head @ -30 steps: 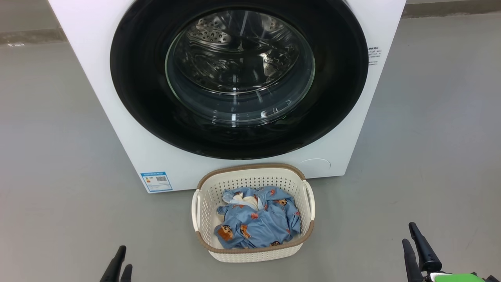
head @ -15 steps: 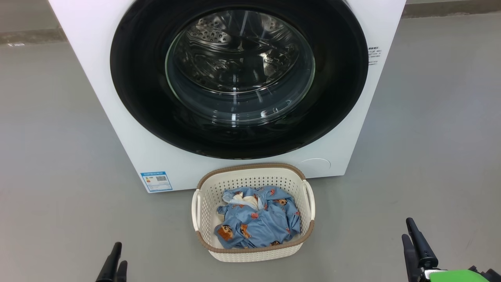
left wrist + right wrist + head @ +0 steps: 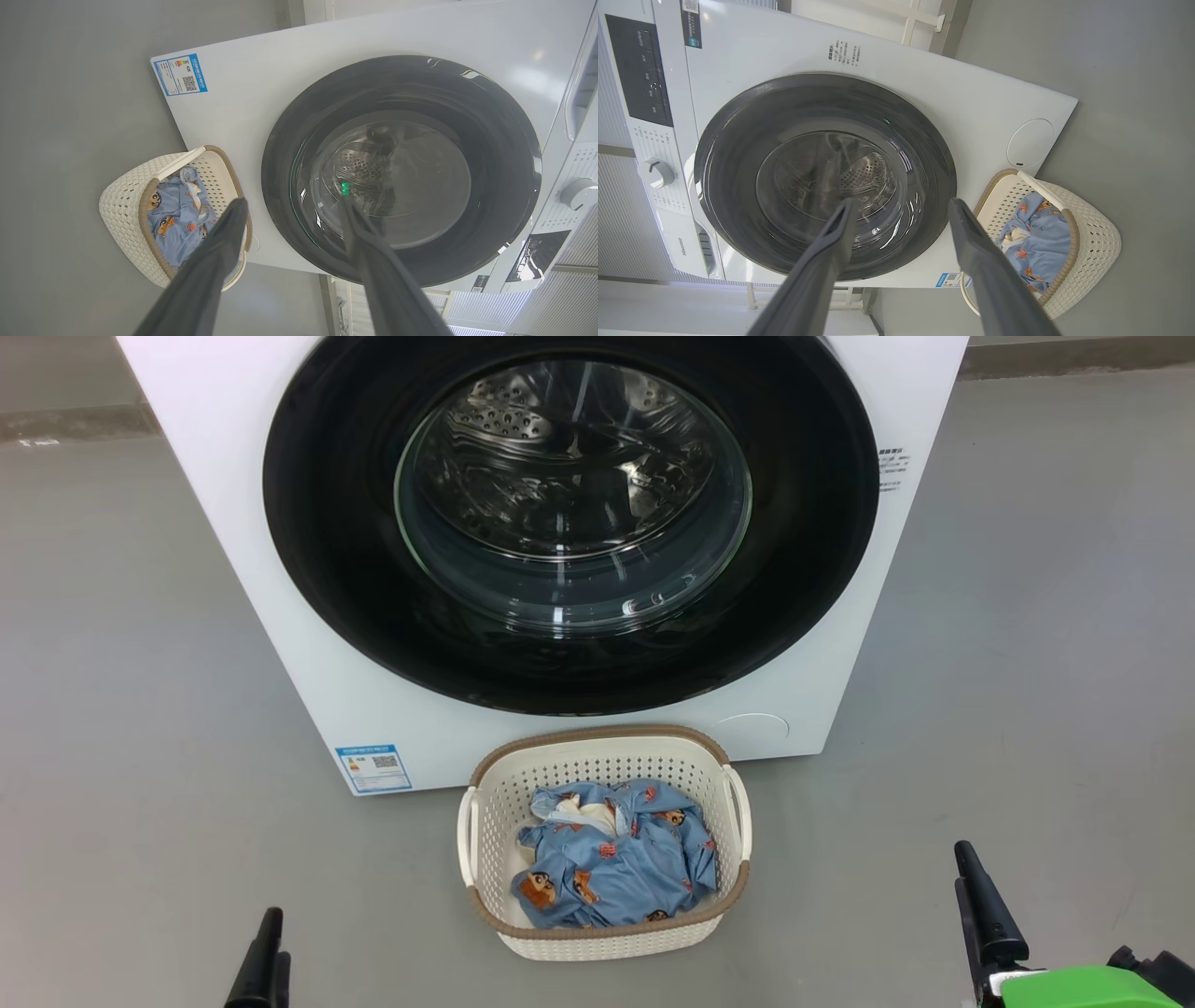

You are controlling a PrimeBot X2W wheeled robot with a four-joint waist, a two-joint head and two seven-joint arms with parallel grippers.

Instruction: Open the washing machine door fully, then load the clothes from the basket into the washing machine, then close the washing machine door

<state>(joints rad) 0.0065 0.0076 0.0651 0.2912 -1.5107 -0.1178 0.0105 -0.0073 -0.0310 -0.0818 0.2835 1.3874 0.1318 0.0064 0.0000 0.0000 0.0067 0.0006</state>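
Observation:
The washing machine (image 3: pixel 420 737) stands ahead, white, with the washing machine door (image 3: pixel 317 523) shut, its black rim flat against the front and the steel drum visible through the glass. The basket (image 3: pixel 597 735) sits on the floor right in front of it and holds the light blue clothes (image 3: pixel 616 868). My left gripper (image 3: pixel 276 938) is open at the lower left, apart from the basket. Off to the lower right, my right gripper (image 3: pixel 971 896) is also open and empty. In the left wrist view my left gripper (image 3: pixel 294 203) faces the door (image 3: pixel 289 154) and the basket (image 3: pixel 126 210). The right gripper (image 3: pixel 902 201) likewise faces the door (image 3: pixel 733 140).
Grey floor (image 3: pixel 140 709) stretches on both sides of the machine and basket. A blue label sticker (image 3: pixel 373 768) marks the machine's lower left corner and a round cap (image 3: pixel 752 726) its lower right. A control knob (image 3: pixel 656 172) and dark panel (image 3: pixel 640 70) sit at the machine's top.
Both grippers have drifted slightly left and up in the head view; more of the right arm's green part shows. Machine, door, basket and clothes have not moved.

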